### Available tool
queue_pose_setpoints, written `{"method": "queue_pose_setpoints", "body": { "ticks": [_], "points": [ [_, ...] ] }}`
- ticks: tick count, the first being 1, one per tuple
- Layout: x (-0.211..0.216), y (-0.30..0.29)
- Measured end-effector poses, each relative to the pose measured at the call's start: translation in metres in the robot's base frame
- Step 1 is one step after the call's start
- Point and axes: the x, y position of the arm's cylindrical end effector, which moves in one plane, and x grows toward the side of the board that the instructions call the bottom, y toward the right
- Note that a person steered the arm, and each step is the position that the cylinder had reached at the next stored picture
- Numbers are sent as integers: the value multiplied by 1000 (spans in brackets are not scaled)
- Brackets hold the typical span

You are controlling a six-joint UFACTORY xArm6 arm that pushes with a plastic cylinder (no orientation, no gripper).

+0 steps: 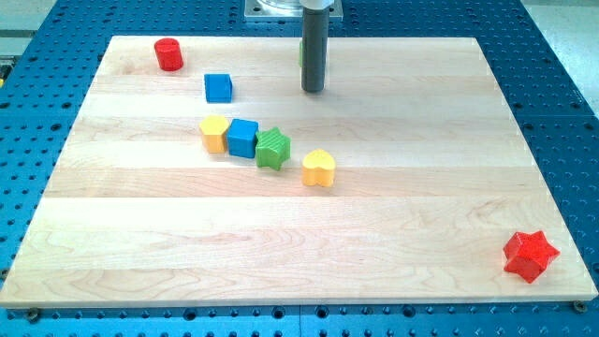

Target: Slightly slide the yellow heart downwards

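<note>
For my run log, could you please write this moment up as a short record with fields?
board: wooden board on a blue perforated table
tip: my tip near the view's top, touching no block
target: yellow heart, below the tip, apart from the row
row: yellow block, blue cube, green star, close together
others: blue cube, red cylinder, red star

A wooden board (374, 234) is lying on a perforated table (562, 94). Three blocks are sitting in a touching row near the board's centre, running from the view's left down to the right: a yellow block (214, 133), a blue cube (242, 138) and a green star (273, 148), then, just apart, the yellow heart (318, 168). Another blue cube (218, 87) is sitting above them. A red cylinder (168, 53) is standing at top left, a red star (530, 255) at bottom right. My tip (313, 91) is standing well above the heart.
</note>
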Motion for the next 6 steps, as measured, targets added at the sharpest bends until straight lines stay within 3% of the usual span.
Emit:
{"method": "queue_pose_setpoints", "body": {
  "ticks": [2, 3, 4, 5, 6],
  "points": [
    [7, 0],
    [45, 1],
    [133, 34],
    [193, 10],
    [224, 20]
  ]
}}
